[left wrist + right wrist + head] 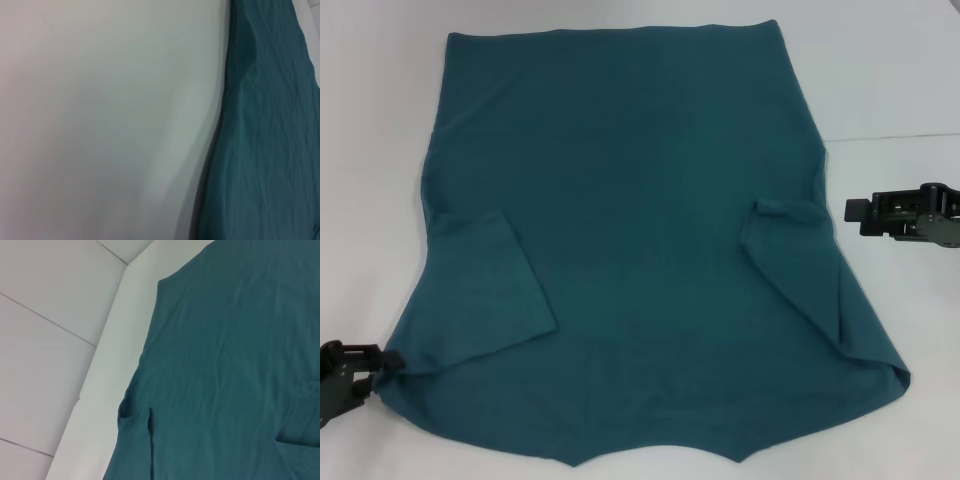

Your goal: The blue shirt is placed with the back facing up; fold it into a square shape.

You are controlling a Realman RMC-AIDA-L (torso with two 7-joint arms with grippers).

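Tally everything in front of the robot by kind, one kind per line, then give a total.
Blue shirt: 1, spread flat with both sleeves folded in
Grippers: 2, the left gripper at the shirt's near left corner, the right gripper just off its right edge
White table: 1
Total: 4

The blue shirt (650, 250) ends just inside the frame's near edge, its collar in view.

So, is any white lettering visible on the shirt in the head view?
No, the shirt shows only plain teal-blue cloth there, with both sleeves folded inward on top of it.
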